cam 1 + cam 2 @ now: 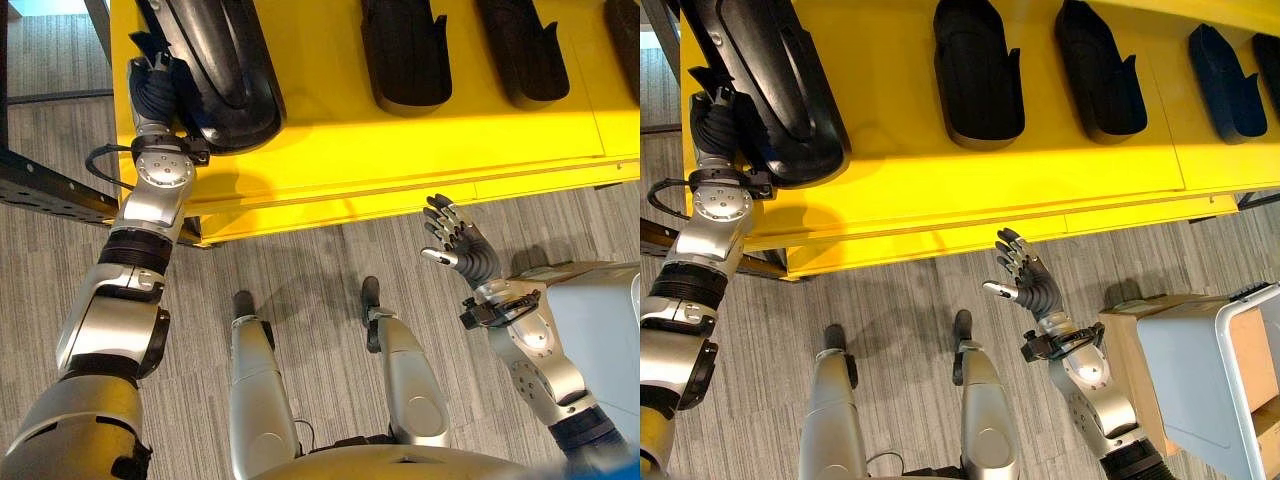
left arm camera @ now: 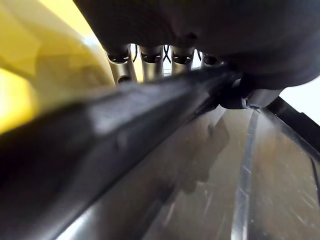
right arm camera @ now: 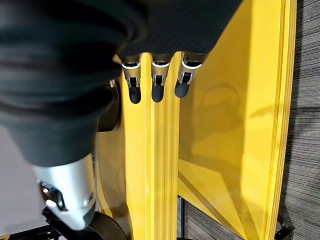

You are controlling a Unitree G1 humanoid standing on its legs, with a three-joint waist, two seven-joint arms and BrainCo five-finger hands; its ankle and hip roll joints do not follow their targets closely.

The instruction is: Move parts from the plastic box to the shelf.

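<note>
Placing step: a large black part is being set on the yellow shelf at upper left of the frame.

The left hand [image 1: 158, 88] is against the black part [image 1: 225, 70] on the shelf [image 1: 330, 150]; its fingers [image 2: 149, 64] are closed around the part's edge, gripping it. The right hand [image 1: 1028, 277] hangs empty and spread at lower right, beside the grey box [image 1: 1200, 375]. Next, judged: release, then return to the box. Box contents are not visible.
</note>
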